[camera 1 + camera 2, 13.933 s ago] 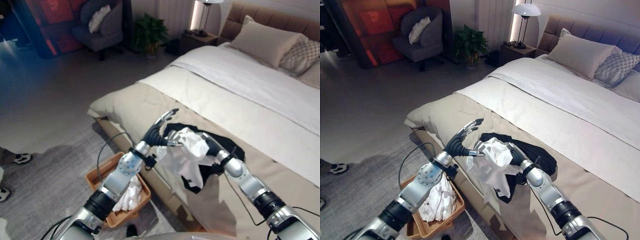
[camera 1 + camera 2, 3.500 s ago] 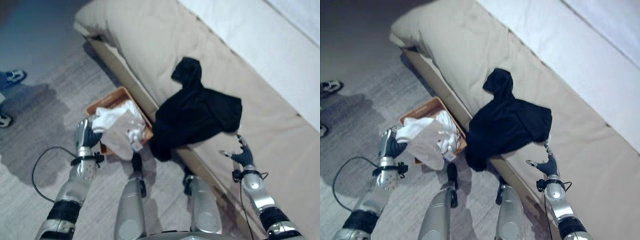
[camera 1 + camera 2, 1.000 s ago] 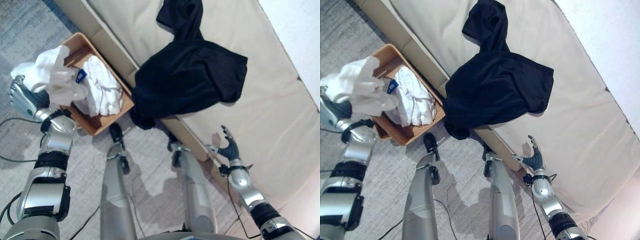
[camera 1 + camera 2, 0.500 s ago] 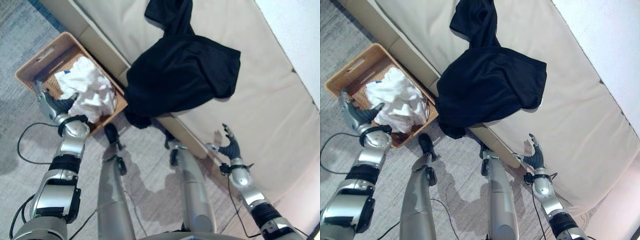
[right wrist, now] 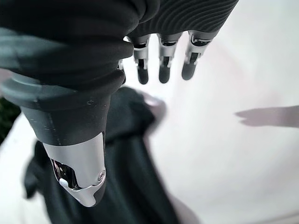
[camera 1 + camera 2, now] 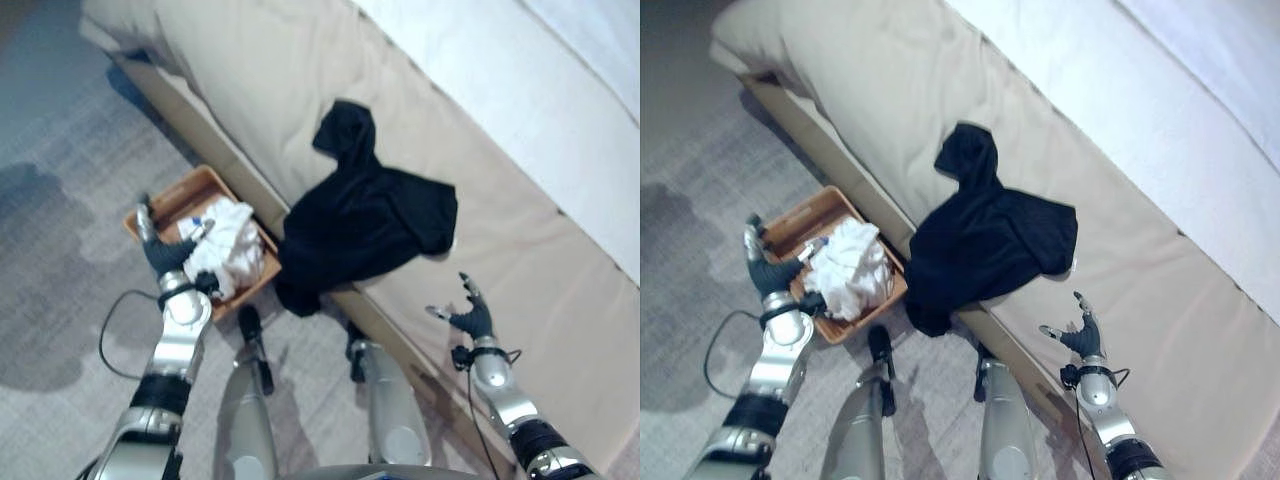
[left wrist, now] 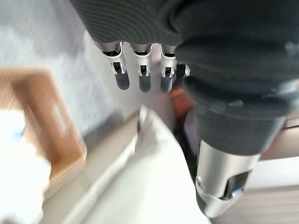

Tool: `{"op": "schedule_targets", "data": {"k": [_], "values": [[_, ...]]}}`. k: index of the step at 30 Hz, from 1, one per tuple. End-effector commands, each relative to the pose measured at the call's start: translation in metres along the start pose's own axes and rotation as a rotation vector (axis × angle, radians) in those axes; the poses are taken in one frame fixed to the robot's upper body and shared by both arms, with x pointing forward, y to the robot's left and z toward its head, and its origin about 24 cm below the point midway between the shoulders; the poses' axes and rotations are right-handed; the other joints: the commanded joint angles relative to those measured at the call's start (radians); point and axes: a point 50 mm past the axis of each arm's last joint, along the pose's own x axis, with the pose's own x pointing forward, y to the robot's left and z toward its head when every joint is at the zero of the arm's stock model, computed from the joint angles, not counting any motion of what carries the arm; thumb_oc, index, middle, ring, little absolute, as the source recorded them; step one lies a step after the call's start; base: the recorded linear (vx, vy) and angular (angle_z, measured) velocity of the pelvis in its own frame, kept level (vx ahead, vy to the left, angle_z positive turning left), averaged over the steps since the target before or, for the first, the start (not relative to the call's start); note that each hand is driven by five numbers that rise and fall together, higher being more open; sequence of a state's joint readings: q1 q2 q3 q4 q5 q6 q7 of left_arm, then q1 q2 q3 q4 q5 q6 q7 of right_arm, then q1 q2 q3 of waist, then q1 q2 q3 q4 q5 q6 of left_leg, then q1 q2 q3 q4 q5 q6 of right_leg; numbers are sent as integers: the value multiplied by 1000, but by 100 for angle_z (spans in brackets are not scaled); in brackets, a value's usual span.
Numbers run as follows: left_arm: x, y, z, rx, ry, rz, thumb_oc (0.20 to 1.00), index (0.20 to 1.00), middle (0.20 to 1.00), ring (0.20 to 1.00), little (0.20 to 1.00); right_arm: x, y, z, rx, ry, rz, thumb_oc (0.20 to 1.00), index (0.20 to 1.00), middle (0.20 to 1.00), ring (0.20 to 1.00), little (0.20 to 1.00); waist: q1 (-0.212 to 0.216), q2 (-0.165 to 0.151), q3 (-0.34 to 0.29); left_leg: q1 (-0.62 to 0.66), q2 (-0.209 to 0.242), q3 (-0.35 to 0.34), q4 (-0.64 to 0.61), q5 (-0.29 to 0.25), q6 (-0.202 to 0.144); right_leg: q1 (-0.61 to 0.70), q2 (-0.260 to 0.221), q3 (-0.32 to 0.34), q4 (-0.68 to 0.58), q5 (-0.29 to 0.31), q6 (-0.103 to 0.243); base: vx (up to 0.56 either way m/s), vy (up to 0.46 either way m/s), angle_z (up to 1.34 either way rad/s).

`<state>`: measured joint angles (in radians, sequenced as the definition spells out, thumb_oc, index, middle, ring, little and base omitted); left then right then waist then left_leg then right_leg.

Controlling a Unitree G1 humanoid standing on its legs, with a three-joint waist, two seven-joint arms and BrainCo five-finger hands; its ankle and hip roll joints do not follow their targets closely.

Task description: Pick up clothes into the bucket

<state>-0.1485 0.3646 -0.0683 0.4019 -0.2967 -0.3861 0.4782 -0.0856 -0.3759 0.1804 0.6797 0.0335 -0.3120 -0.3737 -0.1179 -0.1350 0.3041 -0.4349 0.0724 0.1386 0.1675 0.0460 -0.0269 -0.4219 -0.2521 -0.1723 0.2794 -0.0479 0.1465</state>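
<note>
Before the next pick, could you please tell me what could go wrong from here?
1. The black garment hangs over the bed edge; a pull from the right hand, now open beside it, might slide it onto the floor, not into the basket.
2. The white clothes are heaped at the basket's near end, so the black piece may spill over the rim.
3. The open left hand hovers at the basket and could snag the white pile.

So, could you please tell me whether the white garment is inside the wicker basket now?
Inside: the crumpled white garment lies within the brown wicker basket, clear of the open left hand.
</note>
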Motion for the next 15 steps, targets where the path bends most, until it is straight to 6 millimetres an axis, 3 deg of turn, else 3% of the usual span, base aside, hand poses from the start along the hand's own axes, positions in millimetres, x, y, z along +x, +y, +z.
{"op": "schedule_targets", "data": {"k": [1, 5, 9, 11, 12, 13, 15], "values": [[-9, -13, 12, -120, -61, -241, 1000, 1000, 1000, 1000, 1000, 16, -9, 11, -29, -20, -4, 1000, 1000, 1000, 1000, 1000, 15, 8, -13, 98, 6, -16, -24, -46, -14, 9, -9, 9, -106, 246, 46, 110, -26, 6], [-37, -22, -12, -101, 60, -403, 1000, 1000, 1000, 1000, 1000, 32, 18, 41, -150, -115, 107, 1000, 1000, 1000, 1000, 1000, 56, 30, -43, 204, -1, -14, -97, -24, -17, 116, -8, -9, -166, 232, 50, 82, -39, -10], [-46, -28, -18, -90, 99, -464, 1000, 1000, 1000, 1000, 1000, 41, 32, 65, -204, -199, 136, 1000, 1000, 1000, 1000, 1000, 77, 44, -51, 221, -4, -22, -103, -17, -16, 132, -14, -20, -158, 210, 43, 20, -49, 6], [-46, -34, -14, -82, 84, -494, 1000, 1000, 1000, 1000, 1000, 50, 37, 86, -224, -257, 131, 1000, 1000, 1000, 1000, 1000, 91, 53, -31, 205, -3, -27, -67, -30, -12, 116, -18, -20, -132, 195, 37, -85, -53, 15], [-45, -41, -7, -84, 55, -524, 1000, 1000, 1000, 1000, 1000, 59, 40, 106, -251, -304, 115, 1000, 1000, 1000, 1000, 1000, 109, 67, 3, 175, -1, -37, 0, -52, -6, 91, -19, -11, -81, 177, 25, -114, -40, 6], [-45, -41, -7, -84, 54, -524, 1000, 1000, 1000, 1000, 1000, 59, 40, 106, -251, -305, 114, 1000, 1000, 1000, 1000, 1000, 107, 66, 1, 171, -3, -38, -1, -48, -5, 88, -20, -11, -84, 180, 25, -136, -33, 5], [-42, -45, -2, -108, 40, -527, 1000, 1000, 1000, 1000, 1000, 67, 40, 128, -284, -369, 93, 1000, 1000, 1000, 1000, 1000, 115, 80, 35, 131, 1, -42, 61, -63, 2, 55, -20, -4, -31, 164, 15, -132, -14, 8]]}}
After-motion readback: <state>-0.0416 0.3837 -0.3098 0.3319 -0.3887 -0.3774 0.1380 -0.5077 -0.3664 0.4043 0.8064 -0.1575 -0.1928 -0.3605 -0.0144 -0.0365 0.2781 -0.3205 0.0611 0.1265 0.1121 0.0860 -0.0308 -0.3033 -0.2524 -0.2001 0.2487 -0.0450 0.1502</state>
